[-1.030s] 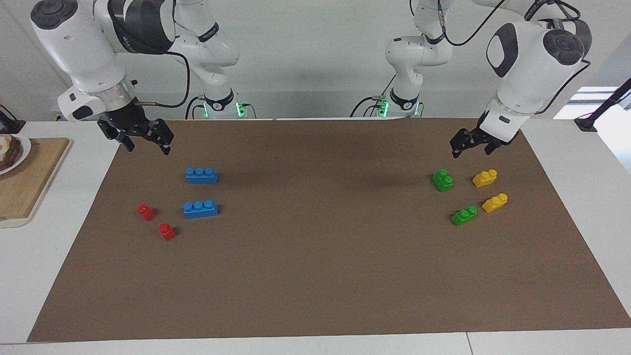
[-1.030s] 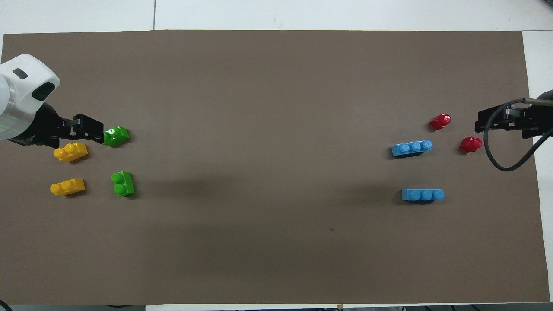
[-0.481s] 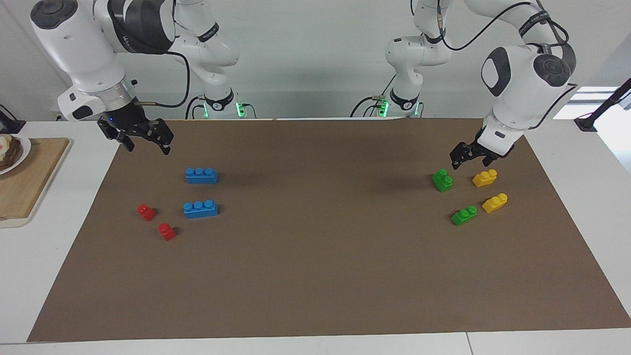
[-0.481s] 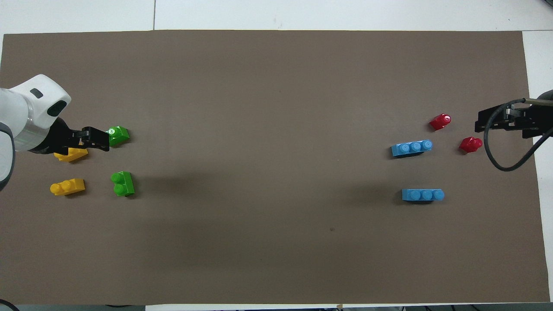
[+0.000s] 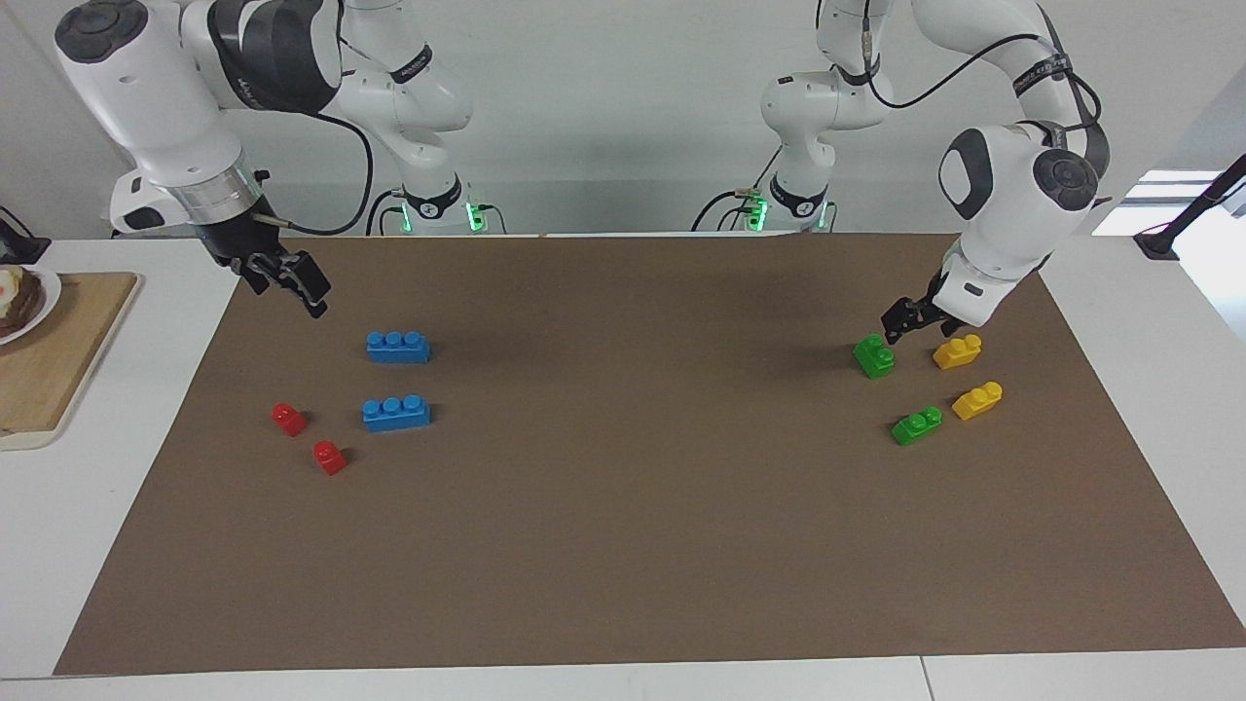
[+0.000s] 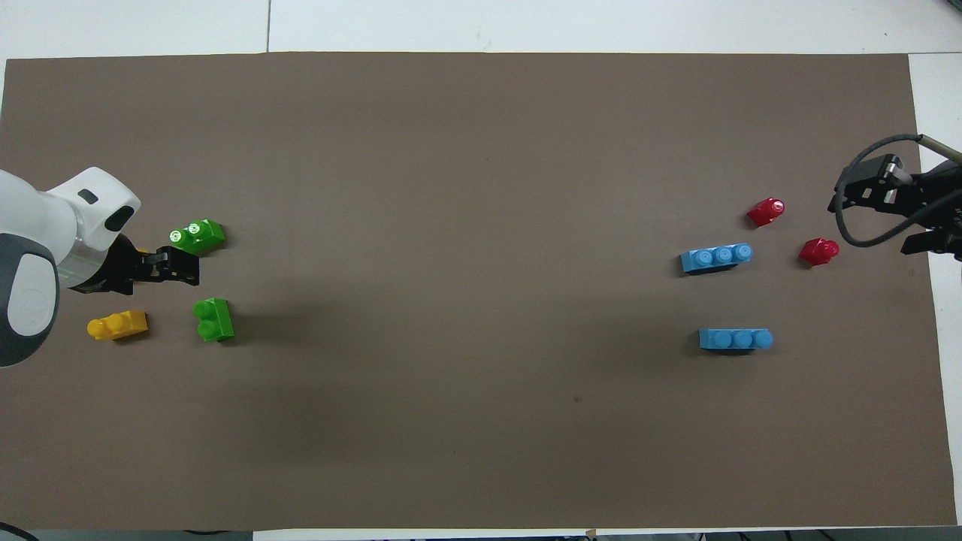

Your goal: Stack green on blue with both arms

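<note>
A plain pale wall (image 5: 623, 117) backed a white table (image 5: 1149, 321) covered by a brown paper mat (image 5: 633, 545), with a wooden board (image 5: 58, 360) at one end.

White table (image 5: 58, 545) carries a brown mat (image 5: 623, 506). On the mat, toward the left arm's end: two green bricks (image 5: 874, 356) (image 5: 916, 425) and two yellow bricks (image 5: 957, 351) (image 5: 977, 400). Toward the right arm's end: two blue bricks (image 5: 397, 347) (image 5: 396, 413), two red bricks (image 5: 288, 419) (image 5: 329, 457). Wooden board (image 5: 49, 355) lies on the bare table.
</note>
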